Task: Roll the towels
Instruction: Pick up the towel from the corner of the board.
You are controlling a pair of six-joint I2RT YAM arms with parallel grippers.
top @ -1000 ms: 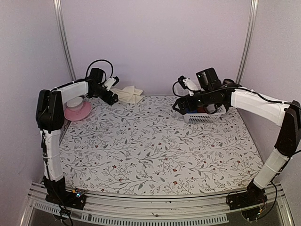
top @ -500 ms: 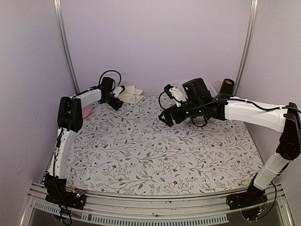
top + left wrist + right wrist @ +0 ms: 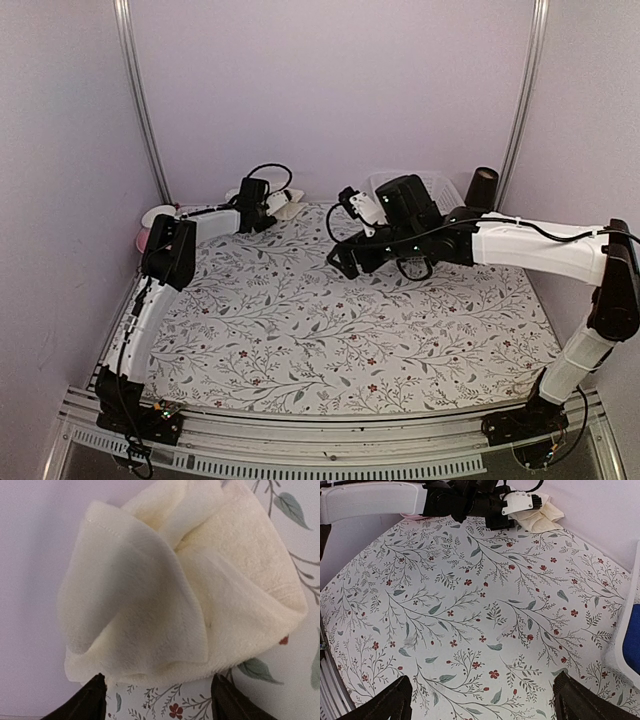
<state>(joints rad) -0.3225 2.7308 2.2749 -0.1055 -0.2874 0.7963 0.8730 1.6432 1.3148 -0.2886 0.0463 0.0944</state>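
Note:
The cream towel (image 3: 185,580) lies crumpled at the back of the table by the wall; it also shows in the top view (image 3: 288,204) and the right wrist view (image 3: 540,516). My left gripper (image 3: 160,707) is open, its fingers (image 3: 90,702) spread just short of the towel's near edge, not touching it. The blue towel (image 3: 633,640) shows only as a strip in the white basket (image 3: 620,630) at the right edge. My right gripper (image 3: 487,700) is open and empty above the bare floral tablecloth, left of the basket; it also shows in the top view (image 3: 345,262).
The white basket (image 3: 440,187) stands at the back right behind my right arm, with a dark roll (image 3: 484,186) beside it. A pink plate with a white bowl (image 3: 158,215) sits at the back left. The wall is close behind the cream towel.
My left gripper has moved right and down, closer to the cream towel. My right gripper has moved left, away from the basket, over the middle of the table.

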